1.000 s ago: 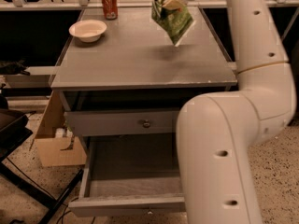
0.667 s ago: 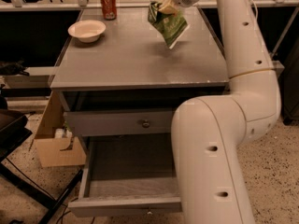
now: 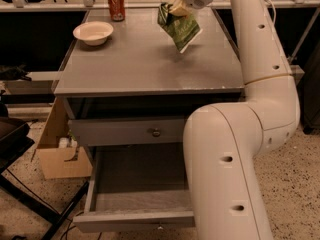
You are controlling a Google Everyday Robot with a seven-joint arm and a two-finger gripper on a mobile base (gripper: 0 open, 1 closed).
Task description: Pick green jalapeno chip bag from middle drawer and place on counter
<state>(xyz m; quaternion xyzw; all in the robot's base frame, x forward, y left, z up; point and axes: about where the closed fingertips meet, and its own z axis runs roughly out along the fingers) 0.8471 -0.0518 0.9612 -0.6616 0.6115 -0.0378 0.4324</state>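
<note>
Being released, the chip bag (image 3: 181, 29) dangles below the hand (image 3: 176, 5), over the counter (image 3: 135, 66).

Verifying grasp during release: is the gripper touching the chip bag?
Touching. The camera view shows the gripper, above the back of the counter, opening at the top edge of the chip bag, which hangs from it.

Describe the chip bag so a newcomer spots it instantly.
Find the large flat grey counter above the open grey drawer. Over its back right, the gripper on the white arm is releasing a wrinkly glossy green chip bag in the air. Unlike the white bowl and red soda can standing back left, it is green and hanging.
</note>
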